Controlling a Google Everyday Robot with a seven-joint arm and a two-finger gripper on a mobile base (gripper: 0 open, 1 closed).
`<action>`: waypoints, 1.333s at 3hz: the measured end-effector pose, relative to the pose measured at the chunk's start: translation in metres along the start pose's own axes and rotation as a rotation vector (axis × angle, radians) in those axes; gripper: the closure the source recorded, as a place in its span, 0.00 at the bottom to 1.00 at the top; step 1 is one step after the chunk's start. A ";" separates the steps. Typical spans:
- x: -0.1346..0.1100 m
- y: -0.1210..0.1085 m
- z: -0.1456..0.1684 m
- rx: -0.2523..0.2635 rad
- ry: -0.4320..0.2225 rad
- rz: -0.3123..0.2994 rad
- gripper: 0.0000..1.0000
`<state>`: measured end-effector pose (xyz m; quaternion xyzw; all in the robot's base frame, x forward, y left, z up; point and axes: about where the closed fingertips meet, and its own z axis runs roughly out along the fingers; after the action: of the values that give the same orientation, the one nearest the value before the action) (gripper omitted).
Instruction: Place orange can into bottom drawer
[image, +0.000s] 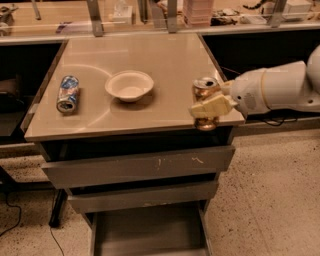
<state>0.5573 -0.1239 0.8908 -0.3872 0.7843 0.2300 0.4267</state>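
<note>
The orange can (204, 90), golden-orange with a silver top, stands upright in my gripper (210, 106) at the front right corner of the table top (165, 65). The gripper's pale fingers (212, 106) are shut around the can's middle, and the white arm reaches in from the right. The can's base sits at about the table's front edge. The bottom drawer (150, 235) is pulled open below, a shallow grey tray with a plain floor, under the two upper drawers (140, 167).
A white bowl (129, 85) sits mid-table. A crushed blue-and-white can (67, 93) lies at the left. Shelving and clutter stand behind the table. Speckled floor lies to the right of the cabinet.
</note>
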 end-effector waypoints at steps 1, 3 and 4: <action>-0.002 -0.001 0.000 0.000 -0.003 -0.003 1.00; 0.036 0.050 -0.013 0.026 -0.001 0.160 1.00; 0.096 0.087 -0.009 0.024 0.031 0.301 1.00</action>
<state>0.4506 -0.1176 0.8166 -0.2637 0.8426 0.2762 0.3797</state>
